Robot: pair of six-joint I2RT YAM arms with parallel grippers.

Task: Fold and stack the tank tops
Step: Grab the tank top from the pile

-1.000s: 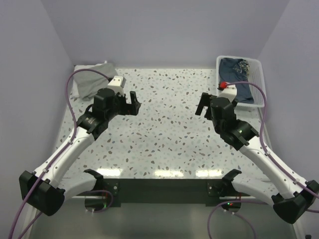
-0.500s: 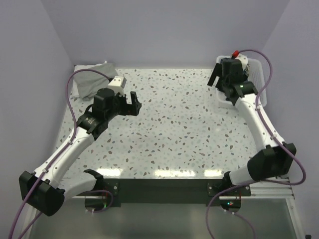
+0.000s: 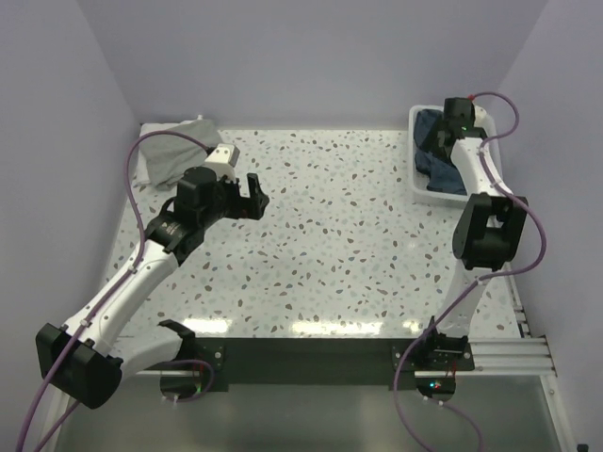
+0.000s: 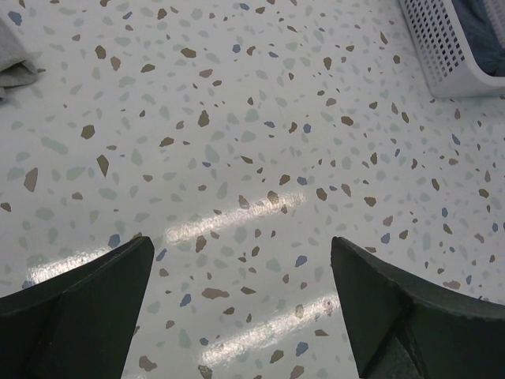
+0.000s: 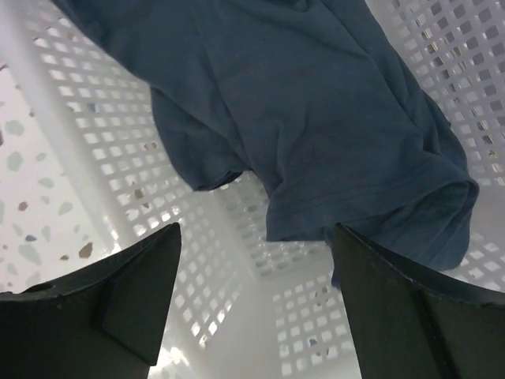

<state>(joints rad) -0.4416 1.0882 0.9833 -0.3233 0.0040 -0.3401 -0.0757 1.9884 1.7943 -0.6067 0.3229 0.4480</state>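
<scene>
The navy blue tank top (image 3: 435,162) lies crumpled in the white mesh basket (image 3: 426,196) at the back right; in the right wrist view it (image 5: 316,103) fills the upper part. My right gripper (image 3: 441,139) hangs over the basket, open and empty (image 5: 256,316), just above the navy cloth's hem. The grey tank top (image 3: 174,151) lies folded flat in the back left corner; a bit of it (image 4: 12,67) shows in the left wrist view. My left gripper (image 3: 252,193) is open and empty (image 4: 241,308), held above the bare speckled table.
The basket's wall (image 4: 446,51) shows at the top right of the left wrist view. The basket floor (image 5: 347,332) lies below the right fingers. Side walls close in the table on the left, back and right.
My right arm has swung from over the table's right middle to the back right and now reaches into the basket. The left arm has not moved.
</scene>
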